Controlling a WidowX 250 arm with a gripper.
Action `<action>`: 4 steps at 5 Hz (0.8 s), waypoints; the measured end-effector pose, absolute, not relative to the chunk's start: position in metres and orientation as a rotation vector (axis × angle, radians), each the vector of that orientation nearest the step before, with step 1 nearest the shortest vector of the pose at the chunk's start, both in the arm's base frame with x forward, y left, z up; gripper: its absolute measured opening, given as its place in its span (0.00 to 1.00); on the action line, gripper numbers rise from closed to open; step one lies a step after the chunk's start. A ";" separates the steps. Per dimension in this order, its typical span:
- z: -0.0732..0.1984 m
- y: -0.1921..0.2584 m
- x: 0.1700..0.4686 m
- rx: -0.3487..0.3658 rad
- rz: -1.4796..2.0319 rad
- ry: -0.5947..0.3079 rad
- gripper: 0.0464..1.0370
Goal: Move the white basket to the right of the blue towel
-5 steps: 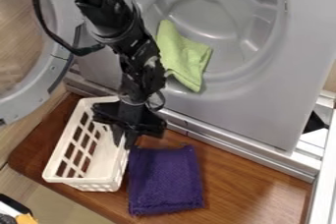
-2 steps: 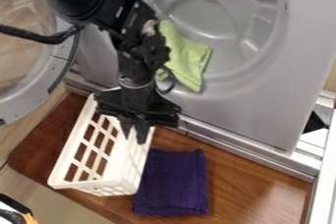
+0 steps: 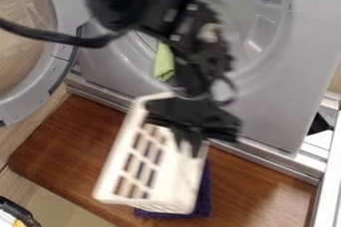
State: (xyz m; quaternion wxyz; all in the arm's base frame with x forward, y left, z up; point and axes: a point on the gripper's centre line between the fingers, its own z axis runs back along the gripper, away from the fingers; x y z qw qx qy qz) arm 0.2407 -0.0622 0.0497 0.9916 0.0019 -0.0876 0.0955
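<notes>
The black gripper (image 3: 190, 144) is at the centre of the view, shut on the right-hand wall of the white basket (image 3: 136, 202) near its far end. The basket is held raised, open side up, over the blue towel. Of the dark blue-purple towel (image 3: 203, 198), a strip shows along the basket's right side and lower edge, and bits of it show through the slots; the basket hides the rest.
The brown wooden board (image 3: 67, 144) lies under the towel. Behind it stands the grey machine front (image 3: 279, 96) with a green cloth (image 3: 164, 64) in its opening. An open round door (image 3: 57, 74) is at the left.
The gripper has lifted the basket and carried it to the right, from the left side of the blue towel to above it. The basket now hides most of the towel.
</notes>
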 end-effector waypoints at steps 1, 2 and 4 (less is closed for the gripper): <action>0.045 -0.101 0.249 -0.021 0.143 -0.165 0.04; 0.034 -0.144 0.256 -0.035 0.087 -0.150 0.04; -0.001 -0.173 0.267 -0.045 0.083 -0.132 0.04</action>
